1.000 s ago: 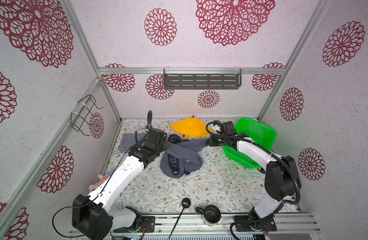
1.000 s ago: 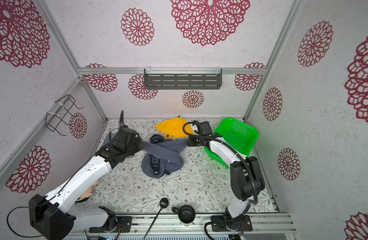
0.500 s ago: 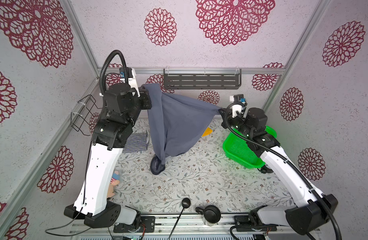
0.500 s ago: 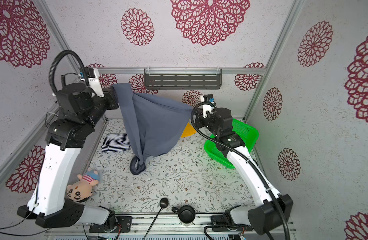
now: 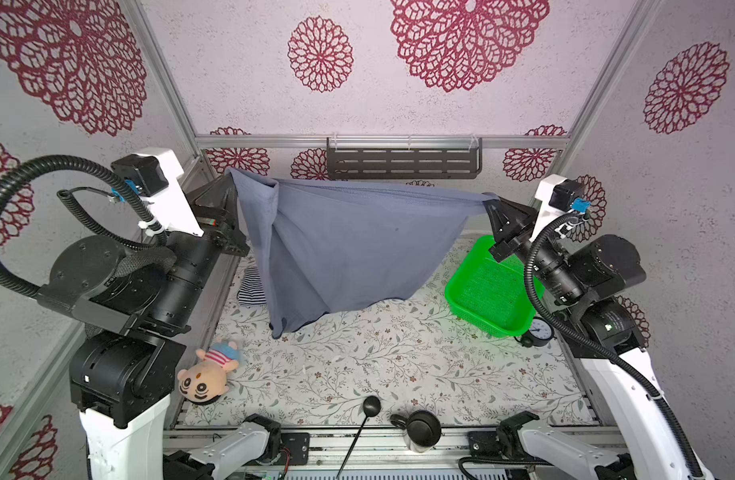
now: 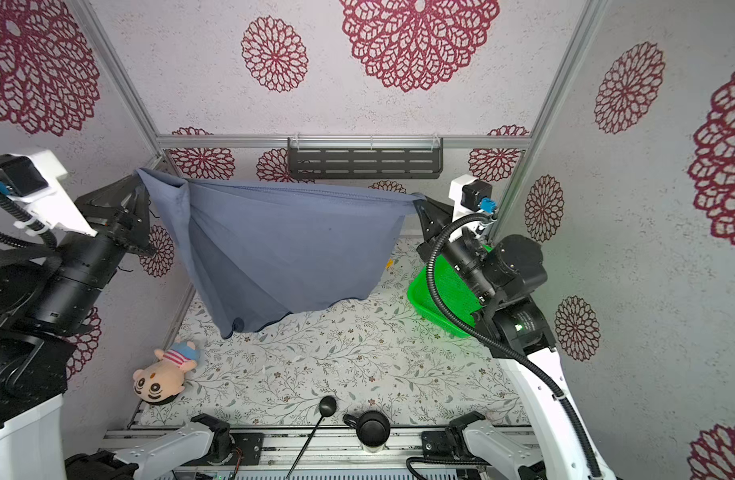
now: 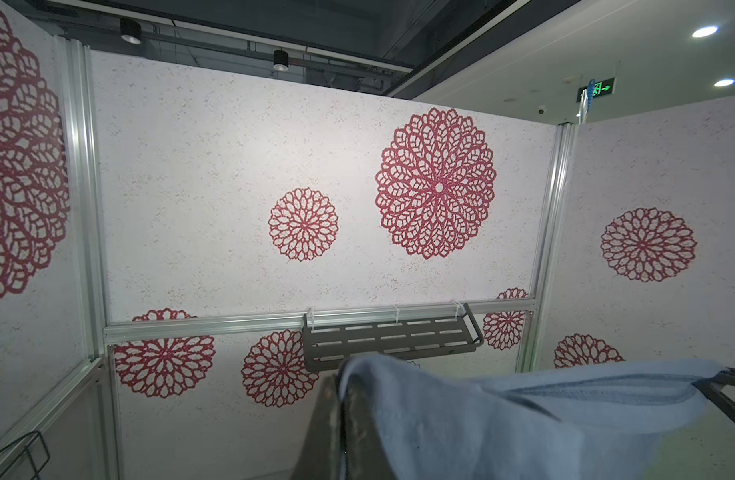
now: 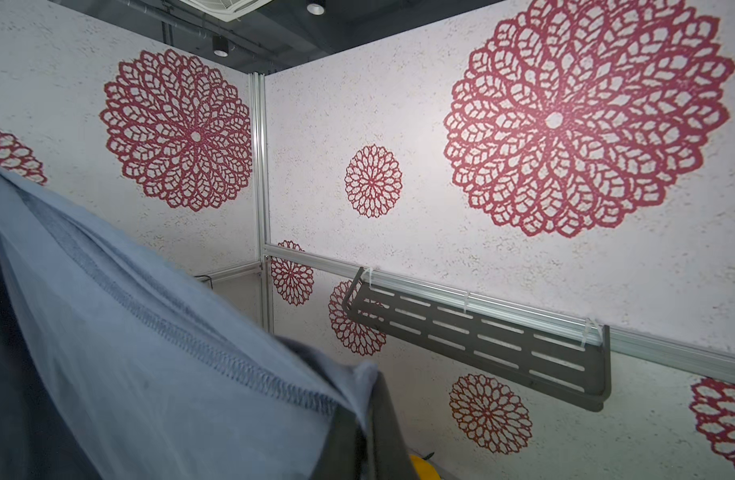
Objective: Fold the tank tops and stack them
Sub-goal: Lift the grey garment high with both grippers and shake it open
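Floral-print tabletop (image 5: 357, 365) fills the floor of a booth whose walls carry red rosettes. In both top views the slate blue-grey tank top (image 5: 349, 249) hangs in the air over the far half of the table, its top edge stretched almost level in front of the grey slotted shelf (image 5: 403, 162). The left gripper (image 5: 231, 183) is pinched tight on the left corner and the right gripper (image 5: 488, 202) on the right corner. The cloth's lowest point droops at the left, close above the tabletop. A striped tank top (image 5: 251, 289) lies at the far left of the table, half hidden behind the hanging cloth. On the right sits a green basket (image 5: 455, 301) with an alarm clock (image 5: 538, 332) just beside its near corner. A plush doll (image 5: 207, 374) lies near left, and a ladle (image 5: 370, 405) and a black mug (image 5: 419, 424) stand at the near edge.

From the left wrist, the closed fingers (image 7: 330, 415) grip the blue cloth (image 7: 503, 415), which runs across to the right gripper (image 7: 727, 386), with the shelf (image 7: 390, 336) on the wall behind.

From the right wrist, the stitched hem of the cloth (image 8: 128, 353) ends between the shut fingers (image 8: 349, 440).
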